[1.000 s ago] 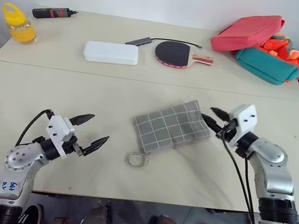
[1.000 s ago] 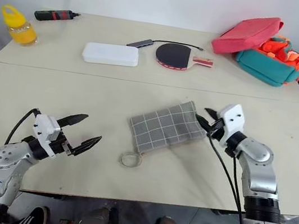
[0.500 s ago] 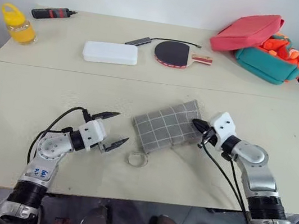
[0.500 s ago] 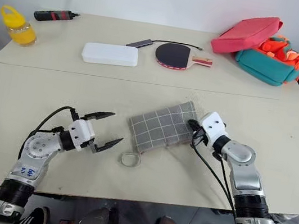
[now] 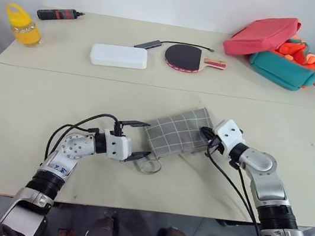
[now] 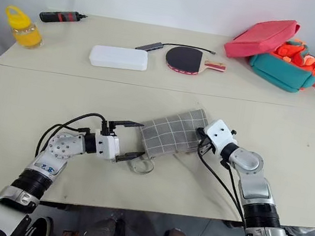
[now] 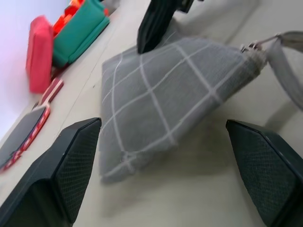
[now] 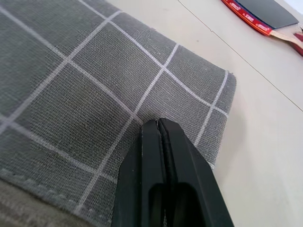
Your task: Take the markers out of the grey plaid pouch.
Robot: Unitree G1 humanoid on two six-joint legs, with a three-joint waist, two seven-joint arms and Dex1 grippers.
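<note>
A grey plaid pouch [image 5: 179, 135] lies flat on the near table [image 5: 22, 102], its zip end and loop pull [image 5: 151, 165] turned toward the robot. The left gripper [image 5: 137, 140] hangs level at that end of the pouch with its 2 black fingers spread wide, one over the pouch's corner, the other beside the loop (no contact can be made out). At the pouch's opposite end the right gripper [image 5: 205, 133] has its fingers pressed fully together, their tips on the plaid cloth; whether any fabric is pinched between them cannot be told. No marker can be seen outside the pouch.

Beyond the pouch, on the far table, lie a white case [image 5: 118, 56], a table-tennis bat [image 5: 186, 57] and a cable [image 5: 175, 42]. Far beyond the pouch's left end stand a yellow bottle [image 5: 22, 25] and a black-and-red tool [image 5: 57, 14]; far beyond its right end sits a red-and-teal bag [image 5: 277, 44].
</note>
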